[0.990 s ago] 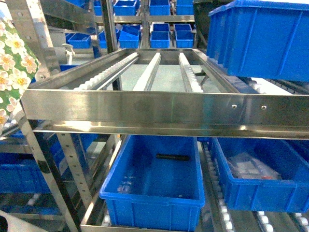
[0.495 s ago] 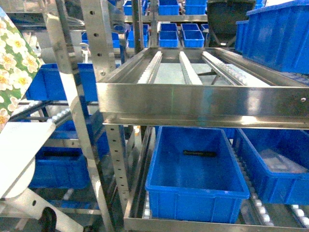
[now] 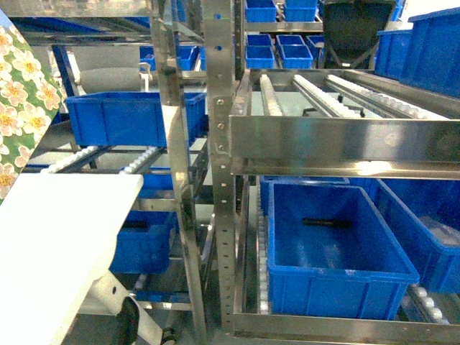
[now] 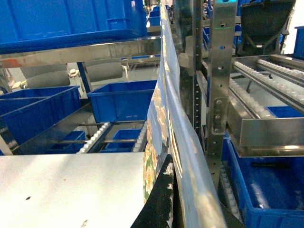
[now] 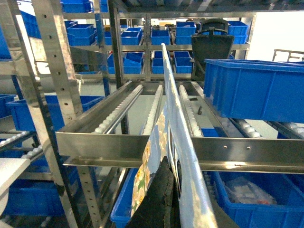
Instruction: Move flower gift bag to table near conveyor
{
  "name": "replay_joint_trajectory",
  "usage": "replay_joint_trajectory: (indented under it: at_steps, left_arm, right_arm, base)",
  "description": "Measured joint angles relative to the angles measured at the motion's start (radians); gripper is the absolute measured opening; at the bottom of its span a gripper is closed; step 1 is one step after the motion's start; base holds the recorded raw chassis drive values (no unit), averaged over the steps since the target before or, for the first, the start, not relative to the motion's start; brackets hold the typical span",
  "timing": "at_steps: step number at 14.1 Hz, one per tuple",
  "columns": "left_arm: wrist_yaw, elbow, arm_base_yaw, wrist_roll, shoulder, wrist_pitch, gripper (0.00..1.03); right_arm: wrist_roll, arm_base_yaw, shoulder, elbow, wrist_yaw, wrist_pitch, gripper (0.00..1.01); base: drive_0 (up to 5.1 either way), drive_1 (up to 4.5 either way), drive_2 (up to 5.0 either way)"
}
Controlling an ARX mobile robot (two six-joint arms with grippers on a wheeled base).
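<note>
The flower gift bag shows only as a flowered strip at the far left edge of the head view, above the pale table. In the left wrist view the bag stands edge-on and upright, with my left gripper shut on its lower part; one black finger presses the flowered face, beside the table. In the right wrist view the bag is likewise edge-on, with my right gripper shut on it. The conveyor of white rollers lies to the right, at mid height.
A steel upright post stands between the table and the conveyor rack. Blue bins sit under the rollers, behind the table and on the far shelves. A large blue bin rests on the rack at the right.
The head view has swung left: the conveyor rack has slid to the right of the frame and the pale table has come into view at the lower left. The bag stays at the left edge.
</note>
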Motion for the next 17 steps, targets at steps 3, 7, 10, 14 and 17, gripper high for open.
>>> replay_joint_trajectory:
  at_steps: [3,7,10,14,17]
  left_arm:
    - [0.000,0.000,0.000,0.000,0.000,0.004,0.02]
    - [0.000,0.000,0.000,0.000,0.000,0.002,0.02]
    - [0.000,0.000,0.000,0.000,0.000,0.003,0.02]
    - [-0.002,0.000,0.000,0.000,-0.001,0.003,0.02]
    - [0.000,0.000,0.000,0.000,0.000,0.003,0.02]
  right_arm:
    - [0.000,0.000,-0.001,0.000,0.000,0.002,0.02]
    - [0.000,0.000,0.000,0.000,0.000,0.001,0.02]
    - [0.000,0.000,-0.001,0.000,0.000,0.003,0.02]
    - [0.000,0.000,-0.002,0.000,0.000,0.002,0.02]
    - [0.000,0.000,-0.001,0.000,0.000,0.003,0.02]
  base:
    - [-4.7,1.20,3.7]
    - [-4.9,2.04,2.9]
    - [-4.9,2.44,2.4]
    - [-4.9,2.49,2.5]
    - [-4.9,2.49,2.5]
